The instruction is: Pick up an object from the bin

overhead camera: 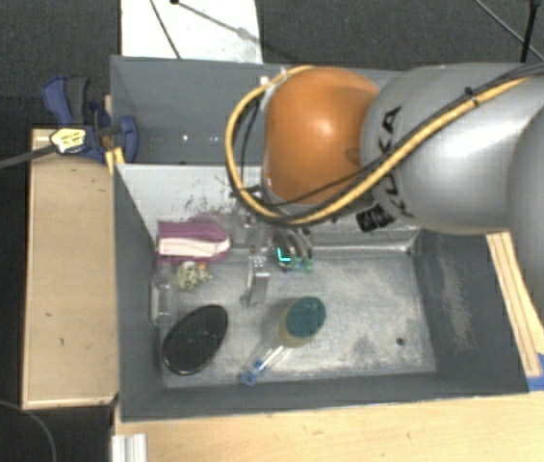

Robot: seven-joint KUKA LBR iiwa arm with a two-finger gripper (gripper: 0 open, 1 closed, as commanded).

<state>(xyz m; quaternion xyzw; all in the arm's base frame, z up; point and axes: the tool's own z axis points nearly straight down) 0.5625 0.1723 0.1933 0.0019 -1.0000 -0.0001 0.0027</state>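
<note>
Grey metal makes the bin (416, 287), and a few small things lie on its floor. The arm (474, 152) comes in from the right. Its orange cover (320, 133) sits over the far middle of the bin, with a cable (237, 142) looped round it.

Under the cover, the gripper (258, 285) hangs down near the middle of the floor. I cannot tell if it is spread apart or pressed together (the cover hides most of it). I see nothing held in it.

The round teal sponge head of a dish wand lies just to the near right of the gripper. It is the closest thing, but I cannot tell if they touch. A small clear jar (192, 275) with something yellow in it sits to the left of the gripper. A pink and white pack (193, 239) lies just beyond the jar, by the left wall. A black oval (194, 340) lies flat in the near left corner. The dish wand's clear handle, with a blue tip, points toward the near wall.
</note>
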